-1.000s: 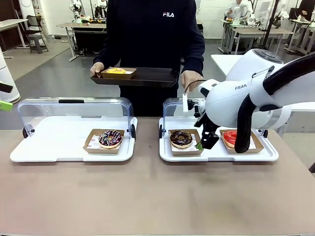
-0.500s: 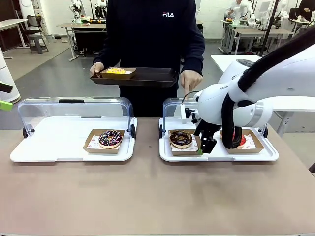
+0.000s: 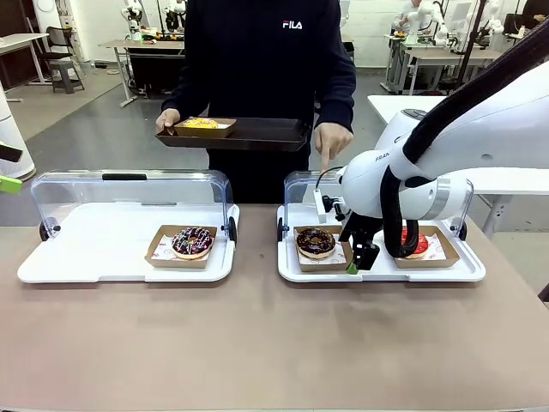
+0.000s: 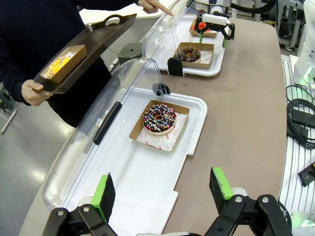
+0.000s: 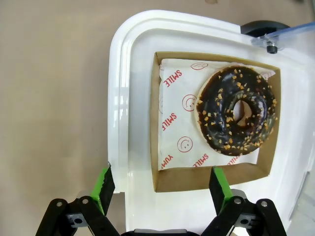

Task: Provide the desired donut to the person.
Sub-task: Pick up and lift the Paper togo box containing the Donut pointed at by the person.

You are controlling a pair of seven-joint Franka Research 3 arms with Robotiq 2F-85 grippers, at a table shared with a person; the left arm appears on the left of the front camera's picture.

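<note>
**Right fingers spread wide over the chocolate donut's box, nothing gripped**

The right gripper's fingers are wide apart with nothing between the green pads; it hangs low over the near edge of a white tray, pointing straight down. In the right wrist view, the cardboard box sits just ahead of the fingertips, with its near wall roughly spanning the gap between them; the chocolate donut with nut bits lies in that box on printed paper, further ahead and off toward the finger on the picture's right. The other finger is over the tray's rim, with the table just to its outer side.

In the front view, the same gripper sits just beside the chocolate donut; a red donut is on its other side, partly behind the arm's cable.

The left gripper is also spread wide and empty; ahead of its fingers is a second white tray with a sprinkled chocolate donut in its own box, clear lid tipped back.

Well beyond both sets of fingers stands the person, holding a dark tray with a yellow donut on it; their free hand points a finger down toward the right gripper's tray.
</note>
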